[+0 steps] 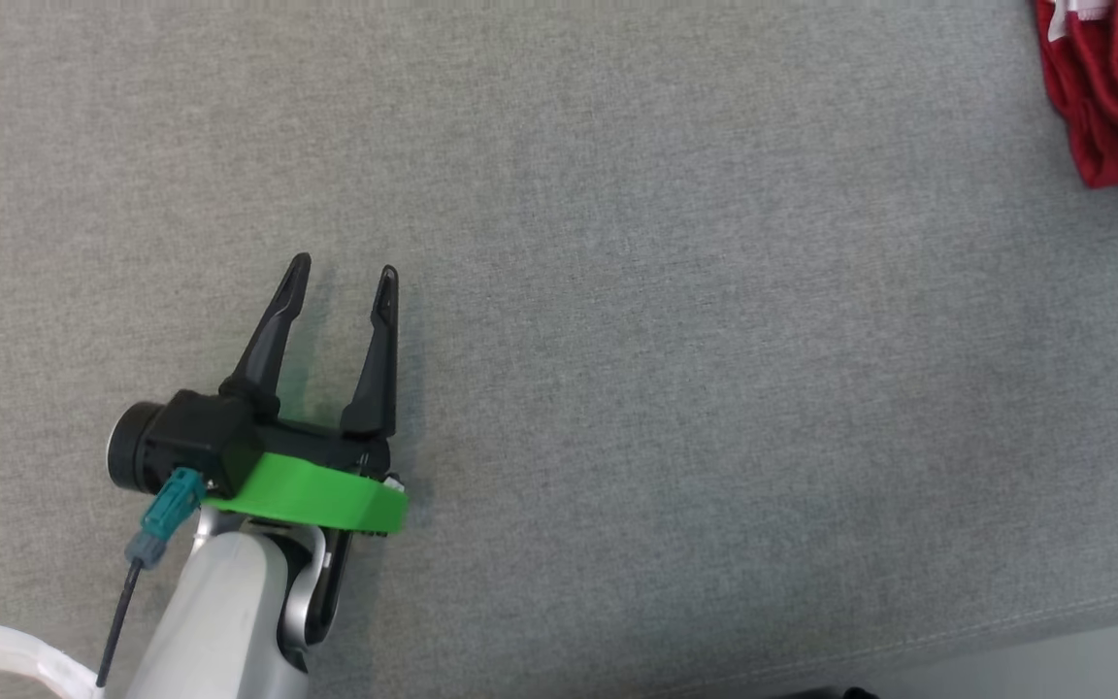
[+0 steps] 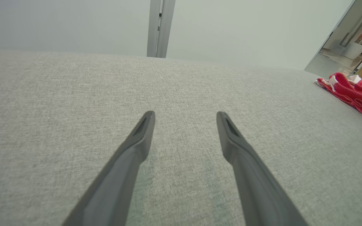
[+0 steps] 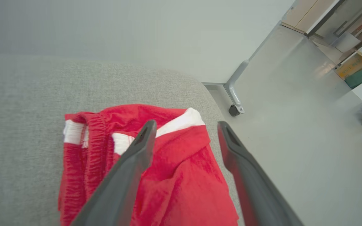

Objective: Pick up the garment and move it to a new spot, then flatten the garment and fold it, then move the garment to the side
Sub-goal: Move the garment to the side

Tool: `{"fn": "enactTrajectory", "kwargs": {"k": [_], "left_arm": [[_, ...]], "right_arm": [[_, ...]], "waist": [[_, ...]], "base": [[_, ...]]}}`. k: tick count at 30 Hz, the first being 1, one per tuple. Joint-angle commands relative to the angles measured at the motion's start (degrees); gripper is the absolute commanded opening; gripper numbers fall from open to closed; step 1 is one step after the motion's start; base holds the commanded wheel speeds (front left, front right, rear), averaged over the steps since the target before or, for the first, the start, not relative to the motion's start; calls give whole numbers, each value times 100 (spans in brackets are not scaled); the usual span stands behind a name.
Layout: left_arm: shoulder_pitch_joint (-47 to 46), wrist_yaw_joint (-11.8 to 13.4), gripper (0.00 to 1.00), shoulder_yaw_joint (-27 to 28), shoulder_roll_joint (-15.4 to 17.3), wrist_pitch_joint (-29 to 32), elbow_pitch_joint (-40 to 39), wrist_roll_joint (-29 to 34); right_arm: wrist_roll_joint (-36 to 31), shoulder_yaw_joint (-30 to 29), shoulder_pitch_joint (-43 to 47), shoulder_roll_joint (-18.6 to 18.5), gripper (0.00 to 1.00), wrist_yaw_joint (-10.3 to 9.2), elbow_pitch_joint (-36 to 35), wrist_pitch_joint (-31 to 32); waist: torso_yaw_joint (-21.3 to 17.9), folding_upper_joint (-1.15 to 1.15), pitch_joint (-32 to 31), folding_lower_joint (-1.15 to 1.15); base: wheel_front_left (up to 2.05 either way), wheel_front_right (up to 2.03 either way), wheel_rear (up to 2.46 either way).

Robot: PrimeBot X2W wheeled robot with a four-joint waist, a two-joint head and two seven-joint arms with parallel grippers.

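Left gripper (image 1: pixel 344 270), black, two long tapered fingers: jaws spread in a narrow V, tips pointing up the head view. Behind the finger bases:
- bright green plastic ring (image 1: pixel 312 497) around the wrist
- black cylindrical camera housing (image 1: pixel 176 449) on the wrist's left side
- teal cable connector (image 1: pixel 167 515) with a thin black lead

Pale grey forearm (image 1: pixel 219 621) rises from the lower left edge.

Right gripper (image 3: pixel 186 124), dark grey, same two-finger form: jaws spread wide, seen along the fingers in its own wrist view.

Grey fabric surface (image 1: pixel 675 340) bare across middle. Beyond far edge: vertical metal post (image 2: pixel 160 28), pale wall (image 2: pixel 74 25). Off right edge: floor (image 3: pixel 294 141), castor (image 3: pixel 233 110) under frame leg (image 3: pixel 236 81), cardboard boxes (image 3: pixel 353 64), green roll (image 3: pixel 358 78).
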Motion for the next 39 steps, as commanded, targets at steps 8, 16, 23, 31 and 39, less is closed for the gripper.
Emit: {"fn": "enactTrajectory", "kwargs": {"k": [8, 16, 23, 31, 39], "left_arm": [[265, -10, 100, 412, -59, -24, 213, -173], [708, -39, 100, 940, -221, -18, 541, -150], [1156, -68, 100, 1146, -306, -19, 764, -62], [1697, -92, 100, 1309, -413, -19, 865, -27], [1990, -110, 100, 1350, -462, -19, 846, -13]], "right_arm": [[131, 694, 197, 415, 100, -9, 12, -964], [361, 1262, 780, 1036, 100, -9, 232, -1367], [417, 1461, 1619, 1357, 100, -9, 43, -1509], [1203, 1969, 3039, 1487, 100, -9, -1005, -1518], [2073, 2353, 4389, 1483, 100, -9, -1988, -1519]], "waist": [[24, 0, -927, 0], [250, 0, -1817, 0], [435, 0, -2322, 0], [578, 0, -2691, 0], [666, 0, -2866, 0]], "base": [[0, 0, 0], [0, 0, 0], [0, 0, 0], [0, 0, 0], [0, 0, 0]]}}
